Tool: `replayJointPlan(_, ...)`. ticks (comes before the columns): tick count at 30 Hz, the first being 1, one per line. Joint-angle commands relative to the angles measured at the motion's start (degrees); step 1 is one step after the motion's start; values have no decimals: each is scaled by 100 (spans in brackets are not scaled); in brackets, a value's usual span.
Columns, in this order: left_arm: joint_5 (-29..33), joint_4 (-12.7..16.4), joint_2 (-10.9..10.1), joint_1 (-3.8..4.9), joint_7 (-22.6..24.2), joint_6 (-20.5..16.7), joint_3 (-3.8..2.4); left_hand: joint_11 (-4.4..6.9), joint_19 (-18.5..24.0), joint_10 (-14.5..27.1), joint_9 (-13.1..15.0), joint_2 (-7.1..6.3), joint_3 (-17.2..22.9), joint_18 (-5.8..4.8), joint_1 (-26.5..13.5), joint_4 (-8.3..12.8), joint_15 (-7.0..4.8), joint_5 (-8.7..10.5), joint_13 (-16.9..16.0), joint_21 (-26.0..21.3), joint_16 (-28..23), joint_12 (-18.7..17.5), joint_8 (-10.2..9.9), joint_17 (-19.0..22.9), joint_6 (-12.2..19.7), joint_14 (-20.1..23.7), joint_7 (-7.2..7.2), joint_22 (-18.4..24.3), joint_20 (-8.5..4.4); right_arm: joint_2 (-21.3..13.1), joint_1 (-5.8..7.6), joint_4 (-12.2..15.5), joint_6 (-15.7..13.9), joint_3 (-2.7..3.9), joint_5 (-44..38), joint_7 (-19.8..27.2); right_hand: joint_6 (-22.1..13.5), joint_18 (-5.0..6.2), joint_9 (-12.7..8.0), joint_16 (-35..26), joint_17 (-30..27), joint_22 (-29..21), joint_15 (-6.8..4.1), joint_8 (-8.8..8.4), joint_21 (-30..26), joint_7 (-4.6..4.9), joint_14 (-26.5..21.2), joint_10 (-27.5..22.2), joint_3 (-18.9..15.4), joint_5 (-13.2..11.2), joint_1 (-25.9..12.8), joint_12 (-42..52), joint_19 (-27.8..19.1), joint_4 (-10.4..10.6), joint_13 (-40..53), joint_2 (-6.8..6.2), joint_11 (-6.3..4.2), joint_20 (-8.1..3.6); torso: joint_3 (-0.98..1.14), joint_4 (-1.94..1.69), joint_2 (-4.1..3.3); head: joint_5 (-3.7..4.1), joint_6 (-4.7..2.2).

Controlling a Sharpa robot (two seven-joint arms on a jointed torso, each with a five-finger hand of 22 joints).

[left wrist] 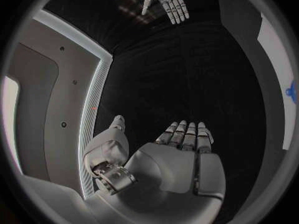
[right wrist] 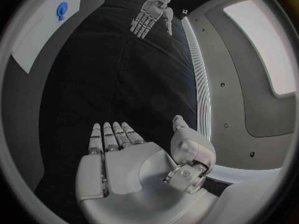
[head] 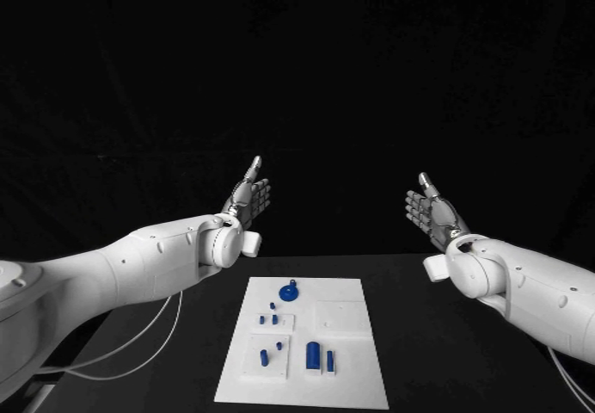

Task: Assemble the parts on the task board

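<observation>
The white task board [head: 353,344] lies flat on the black table in front of me. On it sit a round blue part [head: 288,293], a blue capsule-shaped part [head: 314,354] and several small blue pegs [head: 266,319]. My left hand [head: 249,200] is raised well above and beyond the board's far left corner, fingers straight and apart, holding nothing. My right hand [head: 432,211] is raised the same way past the far right corner, empty. The left wrist view shows the flat left palm [left wrist: 181,159] with the right hand [left wrist: 167,1] across from it; the right wrist view shows the right palm [right wrist: 131,164] and the left hand [right wrist: 148,17].
The black table [head: 471,344] extends to both sides of the board. Thin white cables [head: 149,344] hang under my left arm over the table's left side. A strip of the board with the round blue part [right wrist: 62,9] appears in the right wrist view.
</observation>
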State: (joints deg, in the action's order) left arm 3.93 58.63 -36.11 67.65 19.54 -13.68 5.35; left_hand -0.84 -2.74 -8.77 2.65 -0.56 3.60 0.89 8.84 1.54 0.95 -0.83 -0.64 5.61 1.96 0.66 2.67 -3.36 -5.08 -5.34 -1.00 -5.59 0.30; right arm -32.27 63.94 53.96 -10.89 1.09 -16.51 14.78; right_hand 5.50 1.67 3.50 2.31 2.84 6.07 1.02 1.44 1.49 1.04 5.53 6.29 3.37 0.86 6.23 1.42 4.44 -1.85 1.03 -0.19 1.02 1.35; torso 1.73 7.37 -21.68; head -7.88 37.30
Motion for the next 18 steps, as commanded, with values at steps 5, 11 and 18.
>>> replayJointPlan(5, -204, 1269, -340, -303, 536, -1495, -207, 84, 274, 877, -265, 56, -360, -89, -884, -154, -95, 83, 64, -561, -196, -66, -267, 336, 508, 534, 100, 559, -30, -426, -138, 1274, -1427, -39, 722, 693, -550, -167, -350, -231, -284, -607, -102, -144, -149, -104, -553, -629, -337, -86, -623, -142, -444, 185, -103, 19, -102, -135, -129, -548, -707, 570, -212)
replayJointPlan(11, -313, 2345, -639, -560, 818, -2389, -396, 84, 274, 877, -265, 56, -360, -89, -884, -154, -95, 83, 64, -561, -196, -66, -267, 336, 508, 534, 100, 559, -30, -833, -257, 2431, -2371, -74, 1184, 1096, -550, -167, -350, -231, -284, -607, -102, -144, -149, -104, -553, -629, -337, -86, -623, -142, -444, 185, -103, 19, -102, -135, -169, -720, -928, 769, -285)
replayJointPlan(18, -382, 3028, -829, -724, 998, -2957, -517, 84, 274, 877, -265, 56, -360, -89, -884, -154, -95, 83, 64, -561, -196, -66, -267, 336, 508, 534, 100, 559, -30, -1148, -350, 3332, -3105, -101, 1544, 1409, -550, -167, -350, -231, -284, -607, -102, -144, -149, -104, -553, -629, -337, -86, -623, -142, -444, 185, -103, 19, -102, -135, -173, -737, -950, 788, -292)
